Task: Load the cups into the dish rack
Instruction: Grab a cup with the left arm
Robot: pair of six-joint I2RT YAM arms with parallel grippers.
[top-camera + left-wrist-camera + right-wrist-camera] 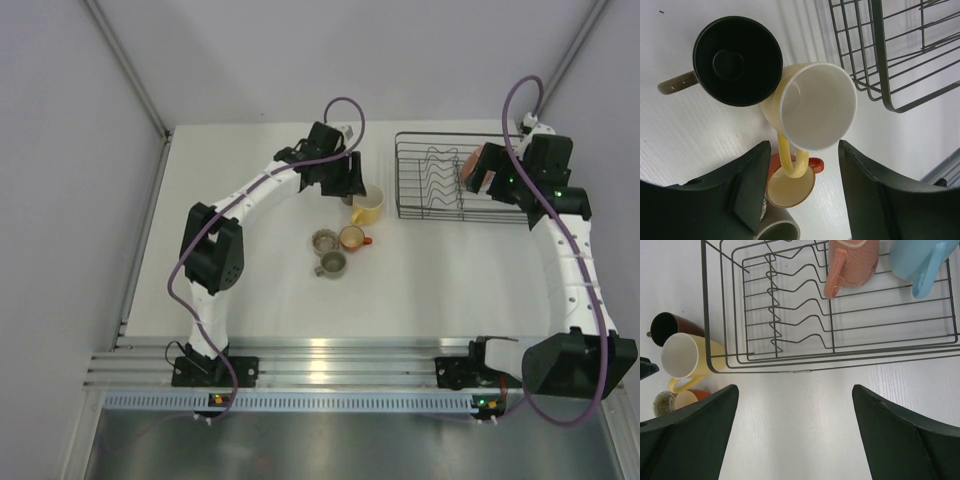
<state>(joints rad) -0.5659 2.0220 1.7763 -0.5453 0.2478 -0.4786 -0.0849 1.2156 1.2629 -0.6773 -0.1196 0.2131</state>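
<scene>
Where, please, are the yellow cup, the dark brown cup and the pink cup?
yellow cup (817,107): left wrist view, on its pale inner wall.
dark brown cup (737,60): left wrist view, on its inner floor.
pink cup (855,262): right wrist view, on its outer wall.

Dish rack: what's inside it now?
Inside the dish rack: pink cup and light blue cup, both cropped by the frame edge. Wavy dividers hold nothing. Anything beyond them is unseen.

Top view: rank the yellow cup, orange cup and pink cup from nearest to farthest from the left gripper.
1. Yellow cup, just to its right.
2. Orange cup, mid-table, nearer the arm bases.
3. Pink cup, inside the dish rack, far right.
</scene>
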